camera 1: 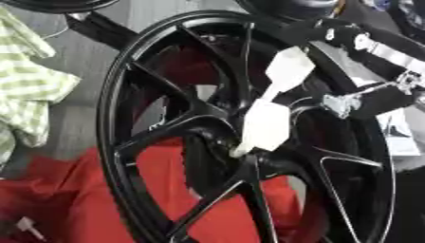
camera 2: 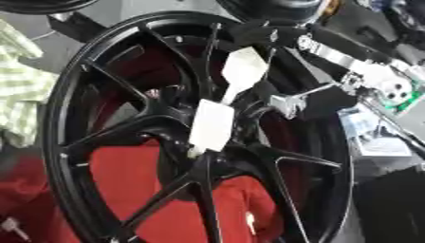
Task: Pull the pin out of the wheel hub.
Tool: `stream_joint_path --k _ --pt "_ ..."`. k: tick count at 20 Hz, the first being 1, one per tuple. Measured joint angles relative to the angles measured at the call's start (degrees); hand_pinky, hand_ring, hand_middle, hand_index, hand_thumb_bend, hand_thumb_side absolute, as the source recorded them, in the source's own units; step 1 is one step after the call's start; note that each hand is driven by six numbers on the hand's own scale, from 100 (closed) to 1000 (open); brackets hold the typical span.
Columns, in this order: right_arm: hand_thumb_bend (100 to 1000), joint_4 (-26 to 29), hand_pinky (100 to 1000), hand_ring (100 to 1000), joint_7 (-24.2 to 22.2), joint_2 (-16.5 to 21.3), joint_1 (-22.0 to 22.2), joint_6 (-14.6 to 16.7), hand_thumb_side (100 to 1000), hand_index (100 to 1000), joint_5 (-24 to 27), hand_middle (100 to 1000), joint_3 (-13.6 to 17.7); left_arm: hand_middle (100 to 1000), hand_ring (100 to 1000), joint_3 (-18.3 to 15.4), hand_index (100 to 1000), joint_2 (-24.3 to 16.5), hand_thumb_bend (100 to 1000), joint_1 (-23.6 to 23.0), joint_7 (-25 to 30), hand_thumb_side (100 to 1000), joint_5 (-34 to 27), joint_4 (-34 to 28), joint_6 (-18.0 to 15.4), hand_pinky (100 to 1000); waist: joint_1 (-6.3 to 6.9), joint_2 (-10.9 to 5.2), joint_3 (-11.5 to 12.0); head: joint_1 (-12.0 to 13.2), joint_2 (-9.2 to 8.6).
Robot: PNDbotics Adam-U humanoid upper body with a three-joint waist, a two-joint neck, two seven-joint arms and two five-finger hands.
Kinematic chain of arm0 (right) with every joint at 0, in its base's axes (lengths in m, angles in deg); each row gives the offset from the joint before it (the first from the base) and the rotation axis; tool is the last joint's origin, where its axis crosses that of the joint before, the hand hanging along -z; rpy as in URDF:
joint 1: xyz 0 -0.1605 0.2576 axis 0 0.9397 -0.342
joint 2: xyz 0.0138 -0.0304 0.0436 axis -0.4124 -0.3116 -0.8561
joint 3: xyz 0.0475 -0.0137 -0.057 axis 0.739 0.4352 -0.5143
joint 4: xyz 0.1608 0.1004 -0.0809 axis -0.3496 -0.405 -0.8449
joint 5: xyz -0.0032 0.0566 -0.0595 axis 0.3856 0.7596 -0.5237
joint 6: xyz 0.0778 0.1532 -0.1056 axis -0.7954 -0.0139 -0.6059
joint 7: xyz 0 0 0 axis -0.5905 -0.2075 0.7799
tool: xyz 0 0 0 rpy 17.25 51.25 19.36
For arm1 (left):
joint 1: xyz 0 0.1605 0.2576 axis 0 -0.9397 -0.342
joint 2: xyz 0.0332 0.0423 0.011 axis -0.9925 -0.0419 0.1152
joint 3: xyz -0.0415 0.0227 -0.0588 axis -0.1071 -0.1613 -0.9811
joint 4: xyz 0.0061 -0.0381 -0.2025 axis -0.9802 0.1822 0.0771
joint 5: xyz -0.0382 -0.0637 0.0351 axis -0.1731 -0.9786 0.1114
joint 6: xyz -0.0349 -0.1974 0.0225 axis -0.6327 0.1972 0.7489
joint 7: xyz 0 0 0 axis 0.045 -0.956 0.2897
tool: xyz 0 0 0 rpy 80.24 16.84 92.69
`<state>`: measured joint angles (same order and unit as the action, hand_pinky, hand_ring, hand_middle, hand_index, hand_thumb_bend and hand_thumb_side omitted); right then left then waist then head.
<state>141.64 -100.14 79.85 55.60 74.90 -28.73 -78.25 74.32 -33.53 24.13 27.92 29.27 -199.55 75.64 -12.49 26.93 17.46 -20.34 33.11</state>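
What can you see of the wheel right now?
The wheel is a glossy black alloy rim with thin paired spokes meeting at a central hub, standing nearly upright and tilted. Red cloth shows behind and below it, through the spokes. The right hand, black fingers on a black and silver arm coming from the upper right, reaches down to the hub. The pin itself cannot be made out.

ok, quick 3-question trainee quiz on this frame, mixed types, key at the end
1. True or false: the wheel is silver.
2. Which part of the wheel does the right hand reach? A) the outer rim B) the hub at the centre C) a lower spoke
3. Fill in: the cloth seen between the spokes is ____.

Key: 1 false, it is black; 2 B; 3 red.
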Motion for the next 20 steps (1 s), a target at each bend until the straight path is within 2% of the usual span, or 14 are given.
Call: stream_joint_path --k 9,14,20 --pt "100 0.0 969 936 -0.9 -0.5 0.0 -0.8 200 911 0.0 925 -0.4 581 634 0.0 741 0.3 100 0.0 0.0 765 0.2 0.0 0.1 571 -0.33 0.57 0.1 -0.6 -0.06" --pt "100 0.0 969 936 -1.0 -0.9 0.0 -1.1 201 911 0.0 918 -0.4 581 634 0.0 741 0.3 100 0.0 0.0 767 0.5 0.0 0.2 571 -0.43 0.71 0.3 -0.7 -1.01" --pt "100 0.0 970 934 -0.5 -1.3 0.0 -1.7 203 911 0.1 914 -0.4 581 633 0.0 741 0.3 100 0.0 -0.1 769 0.6 0.0 0.3 571 -0.74 0.81 0.3 -0.7 -1.08"
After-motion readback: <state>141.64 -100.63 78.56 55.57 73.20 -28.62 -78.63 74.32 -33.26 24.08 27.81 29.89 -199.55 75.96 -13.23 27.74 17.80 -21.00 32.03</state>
